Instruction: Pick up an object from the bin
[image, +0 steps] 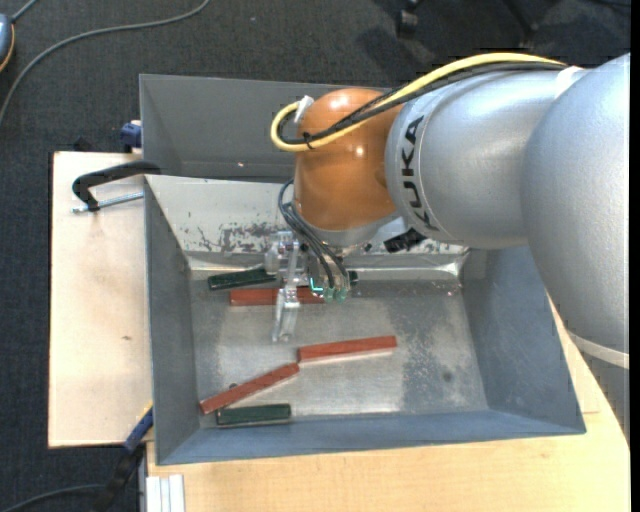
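Note:
My gripper (285, 322) hangs low over the back left part of the bin floor, under the orange wrist cover. Just to its left, near the back wall, lie a short red bar (252, 296) and a dark green bar (237, 281), side by side; the red bar's right end runs under the gripper. A longer red-brown bar (347, 349) lies flat a little in front of the gripper and to its right. Whether the gripper touches the short red bar I cannot tell.
Another red-brown bar (249, 388) lies slanted near the front left corner, with a dark green bar (254, 413) beside it against the front wall. The arm comes in from the right and covers the bin's back right corner.

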